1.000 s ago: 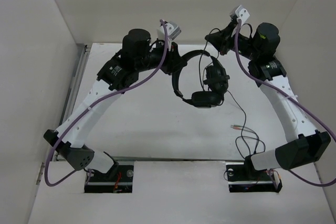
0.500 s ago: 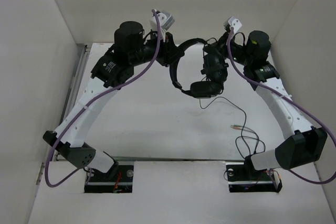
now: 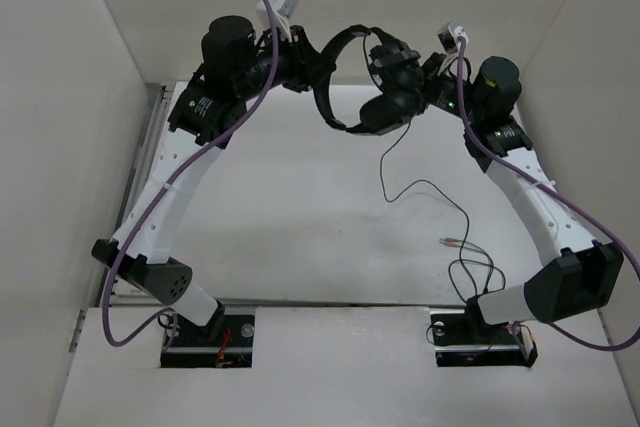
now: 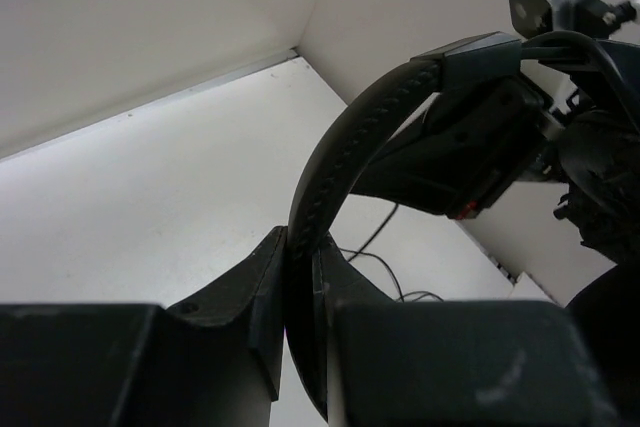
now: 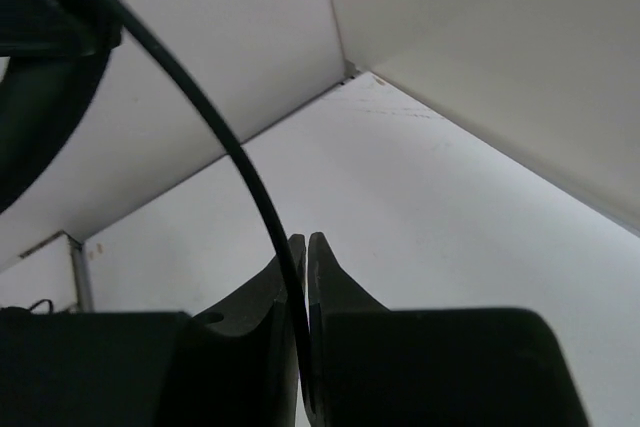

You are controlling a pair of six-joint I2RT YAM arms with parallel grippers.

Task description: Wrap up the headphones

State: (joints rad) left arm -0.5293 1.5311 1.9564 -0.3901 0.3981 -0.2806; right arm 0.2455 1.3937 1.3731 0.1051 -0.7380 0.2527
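Note:
The black headphones hang in the air between both arms near the back wall. My left gripper is shut on the arched headband, which runs up between its fingers in the left wrist view. My right gripper is shut on the thin dark cable, which passes between its fingertips. The cable drops from the earcups to the table and trails to the reddish plug at the front right.
White walls enclose the table on the left, back and right. A metal rail runs along the left edge. Loose cable loops lie near the right arm's base. Purple robot cables hang along both arms.
My left gripper has risen and moved toward the back wall, lifting the headphones higher. The cable now hangs longer and straighter off the table.

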